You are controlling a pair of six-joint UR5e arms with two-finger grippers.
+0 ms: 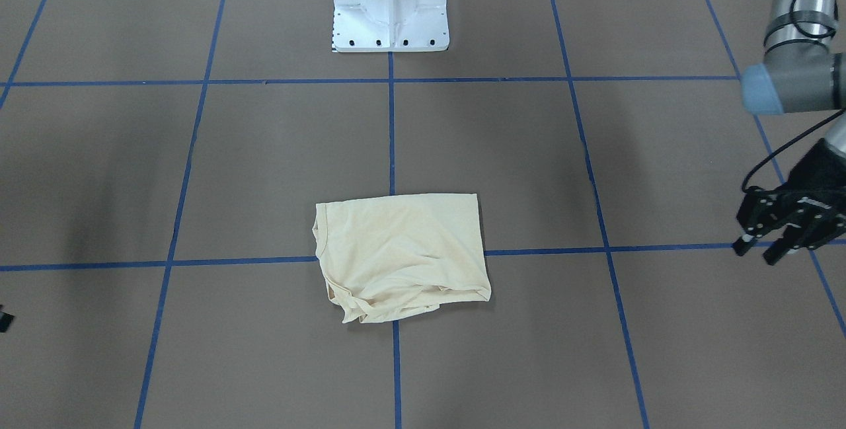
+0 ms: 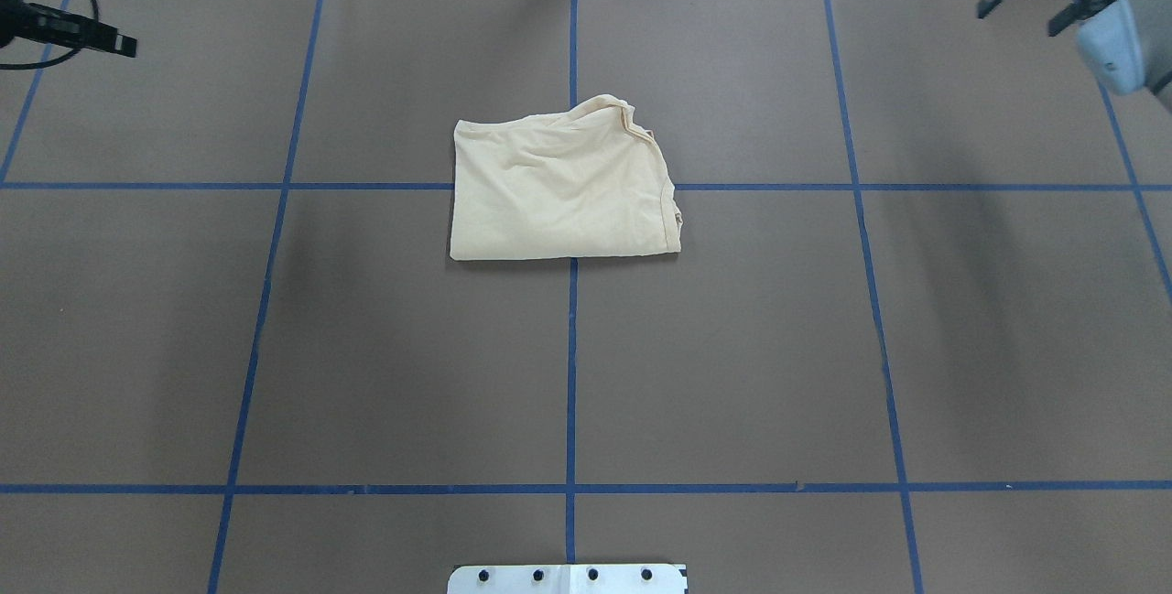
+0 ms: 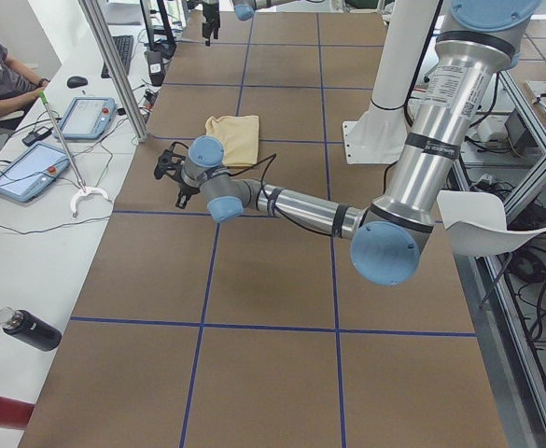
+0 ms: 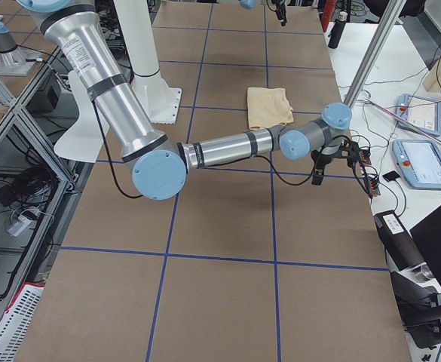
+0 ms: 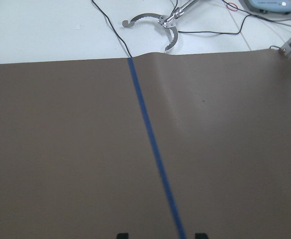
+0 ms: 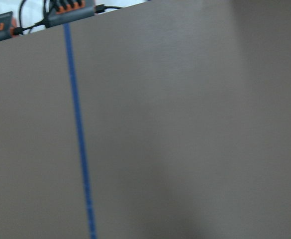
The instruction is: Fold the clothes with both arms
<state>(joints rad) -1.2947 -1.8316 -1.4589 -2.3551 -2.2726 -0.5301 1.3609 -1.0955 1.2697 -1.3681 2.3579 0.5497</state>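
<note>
The cream-yellow shirt (image 1: 403, 254) lies folded into a rough rectangle at the table's middle, with its print hidden. It also shows in the overhead view (image 2: 563, 187) and both side views (image 3: 233, 138) (image 4: 269, 107). My left gripper (image 1: 759, 252) hovers far off to the shirt's side, open and empty. Its two fingertips (image 5: 122, 235) stand apart over bare table in the left wrist view. My right gripper (image 2: 1025, 13) is at the opposite far corner, its fingers spread and empty. The right wrist view shows bare table with a blue tape line, and cables at its far edge.
The white pedestal base (image 1: 390, 12) stands behind the shirt. Blue tape lines (image 2: 572, 374) grid the brown table. A side desk holds tablets (image 3: 30, 168), a grabber tool (image 5: 155, 22) and cables. A seated person (image 3: 2, 79) and bottles (image 3: 30, 329) are beside it.
</note>
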